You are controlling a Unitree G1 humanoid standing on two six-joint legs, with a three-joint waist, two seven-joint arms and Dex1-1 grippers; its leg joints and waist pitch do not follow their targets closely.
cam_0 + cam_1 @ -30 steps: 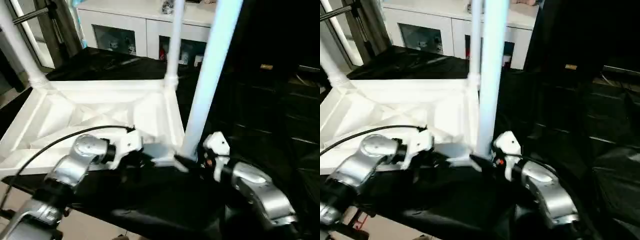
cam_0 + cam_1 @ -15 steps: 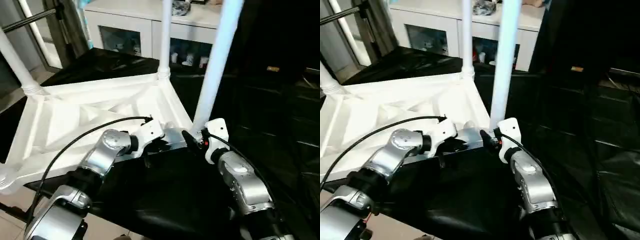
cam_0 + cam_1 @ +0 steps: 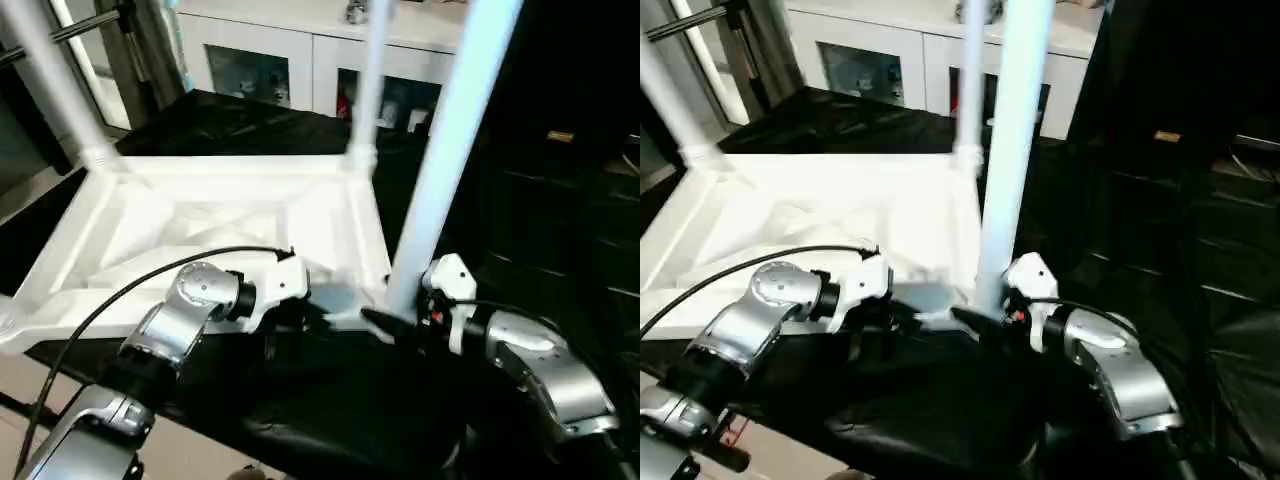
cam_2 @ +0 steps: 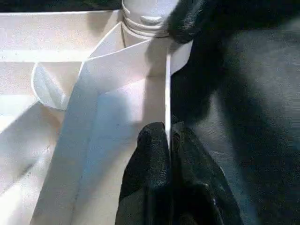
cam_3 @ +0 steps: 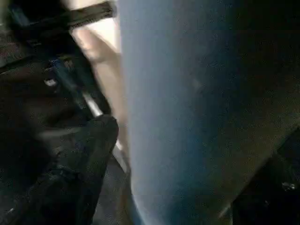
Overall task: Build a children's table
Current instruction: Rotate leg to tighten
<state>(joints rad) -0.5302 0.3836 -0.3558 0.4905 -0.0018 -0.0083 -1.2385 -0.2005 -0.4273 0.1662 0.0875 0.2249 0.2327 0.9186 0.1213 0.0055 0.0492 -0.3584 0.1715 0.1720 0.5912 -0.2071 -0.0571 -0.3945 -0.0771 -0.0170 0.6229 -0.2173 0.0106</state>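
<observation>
On the black-draped worktop [image 3: 330, 420]: children's table [image 3: 200, 235] upside down, ribbed underside up, near rim set back from the cloth's front edge except at the near-left corner.
Lies with long axis running left to right; three legs seen standing upright in corner sockets: far left [image 3: 55, 85], far right [image 3: 368, 75], near right [image 3: 450, 150]. Near-left corner overhangs the cloth edge above pale floor; dark open room to the right of the near-right leg. Left claw [image 4: 168, 140] pinched shut on the thin near wall of the top, one finger [image 4: 150, 159] on each face, close to the near-right socket. Right claw [image 3: 385, 322] reaches to the foot of the near-right leg, one finger [image 5: 89, 145] just beside it; spread cannot be made out, but it holds nothing yet. Behind stands a white glass-door cabinet [image 3: 265, 60], small items blurred inside.
</observation>
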